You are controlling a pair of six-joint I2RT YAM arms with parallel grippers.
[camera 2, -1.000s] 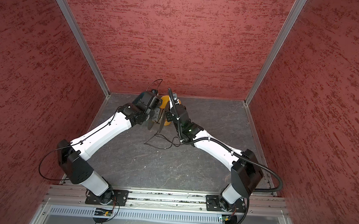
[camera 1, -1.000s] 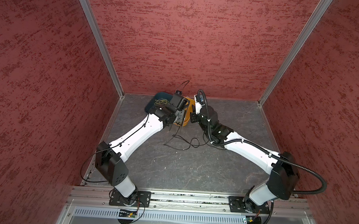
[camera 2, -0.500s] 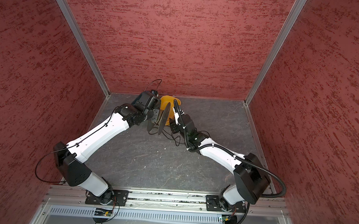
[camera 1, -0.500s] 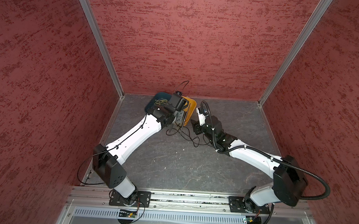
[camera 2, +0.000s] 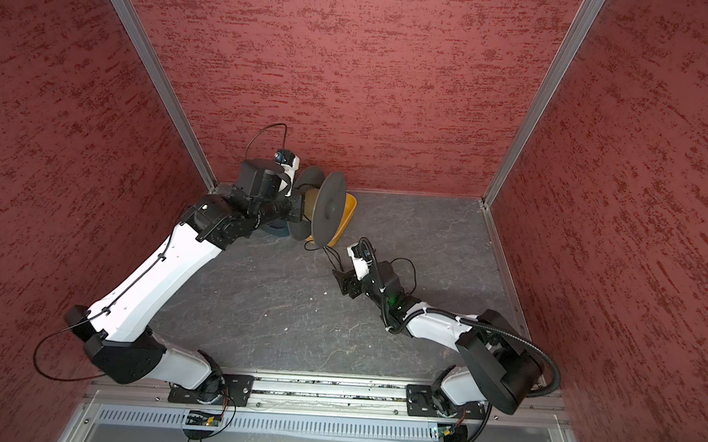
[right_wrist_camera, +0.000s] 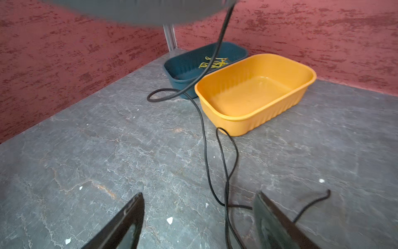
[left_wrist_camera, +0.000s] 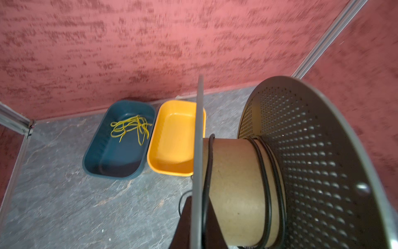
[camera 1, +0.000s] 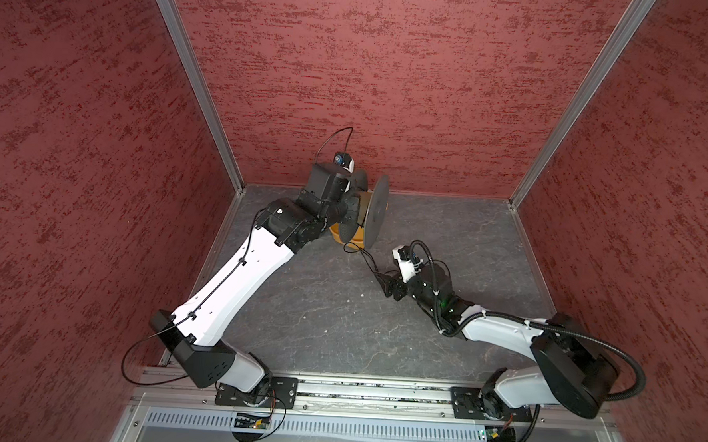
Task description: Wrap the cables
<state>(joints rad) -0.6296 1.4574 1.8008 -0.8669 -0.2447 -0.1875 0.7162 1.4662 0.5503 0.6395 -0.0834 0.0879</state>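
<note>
at twelve o'clock, left gripper pinches a black-flanged cardboard spool; right gripper, spread, straddles thin black cable.

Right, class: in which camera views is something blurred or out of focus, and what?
Right wrist view: the spool is a grey smear, the cable sharp. Left wrist view: the wall is softly blurred. Both top views: sharp throughout.
</note>
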